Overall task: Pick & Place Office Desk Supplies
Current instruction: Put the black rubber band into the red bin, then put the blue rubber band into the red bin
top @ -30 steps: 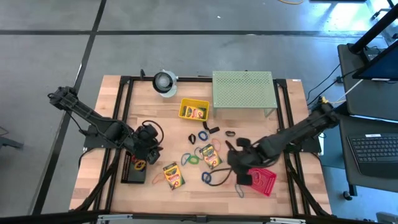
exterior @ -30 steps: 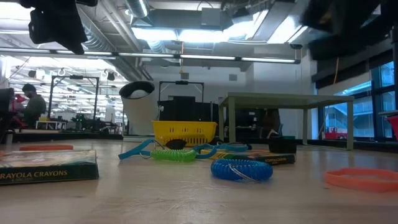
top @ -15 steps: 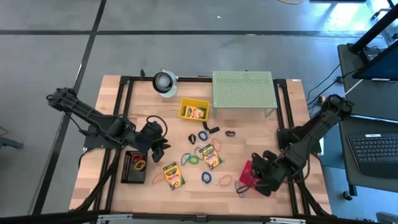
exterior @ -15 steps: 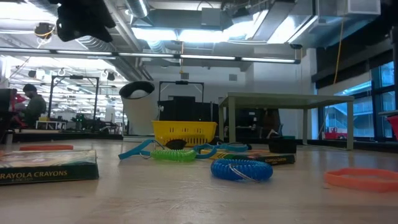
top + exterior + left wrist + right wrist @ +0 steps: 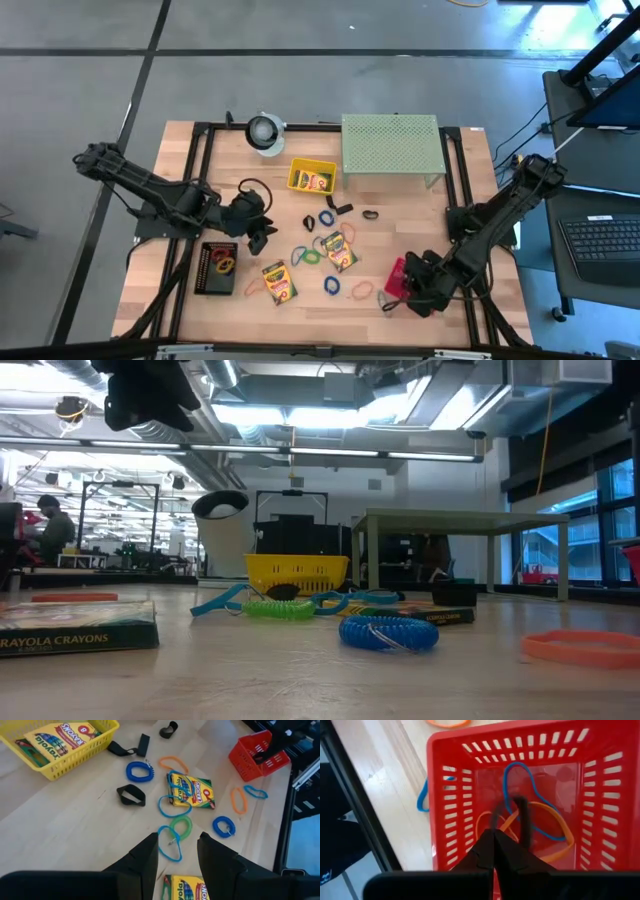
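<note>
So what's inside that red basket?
The red basket holds a blue band and an orange band; the right arm's fingers hide its near edge.

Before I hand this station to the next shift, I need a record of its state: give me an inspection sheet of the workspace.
Surface: wooden table, bare wood between items.
Job's things: crayon boxes and rubber-band loops scattered mid-table; one crayon box in the yellow basket; blue and orange bands in the red basket; black tray holds bands.
Clutter: white-and-grey roll; green perforated stand.
Grippers: left gripper open, empty, above the loops; right gripper shut on a dark loop, over the red basket.
Cables: yellow cable off the table's right.
Surroundings: a person far behind.
</note>
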{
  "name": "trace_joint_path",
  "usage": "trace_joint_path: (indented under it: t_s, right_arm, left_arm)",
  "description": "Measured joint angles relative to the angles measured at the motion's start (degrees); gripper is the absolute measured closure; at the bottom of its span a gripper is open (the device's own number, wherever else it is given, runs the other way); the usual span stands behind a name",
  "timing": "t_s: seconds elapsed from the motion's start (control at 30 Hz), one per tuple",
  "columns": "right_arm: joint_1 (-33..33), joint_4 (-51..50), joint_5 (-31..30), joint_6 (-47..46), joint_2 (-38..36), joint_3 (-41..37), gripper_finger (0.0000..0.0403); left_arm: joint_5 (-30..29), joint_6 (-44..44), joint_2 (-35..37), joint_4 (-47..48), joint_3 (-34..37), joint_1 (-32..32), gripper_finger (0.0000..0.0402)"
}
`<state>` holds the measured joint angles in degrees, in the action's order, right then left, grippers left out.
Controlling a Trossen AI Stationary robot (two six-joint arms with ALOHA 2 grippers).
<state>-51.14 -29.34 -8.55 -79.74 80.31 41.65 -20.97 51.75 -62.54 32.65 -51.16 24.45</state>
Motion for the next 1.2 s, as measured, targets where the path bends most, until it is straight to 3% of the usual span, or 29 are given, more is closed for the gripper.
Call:
trace_joint_path:
  t_s: [0.3, 0.57, 0.9, 1.03, 1.2]
  right_arm:
    - [0.1, 1.0, 0.0, -0.4, 0.0, -0.6, 0.0391]
    - [0.1, 0.8, 1.8, -3.4, 0.0, -0.6, 0.0313]
    - [0.1, 1.2, 3.0, -8.3, -0.6, -0.5, 0.0182]
    - [0.1, 1.9, 2.9, -9.9, -0.6, -0.5, 0.016]
    - [0.9, 2.8, 0.4, -10.1, -1.9, -0.4, 0.0161]
  left_arm:
    - [0.0, -0.6, 0.0, 0.2, 0.0, 0.0, 0.0272]
    - [0.1, -0.6, 0.0, 0.6, 0.0, 0.0, 0.0272]
    - [0.1, -1.0, 0.0, 0.6, 0.0, 0.0, 0.0272]
    - [0.1, -1.0, 0.0, 0.6, 0.0, 0.0, 0.0272]
    - [0.4, -0.5, 0.0, 0.6, 0.0, 0.0, 0.0272]
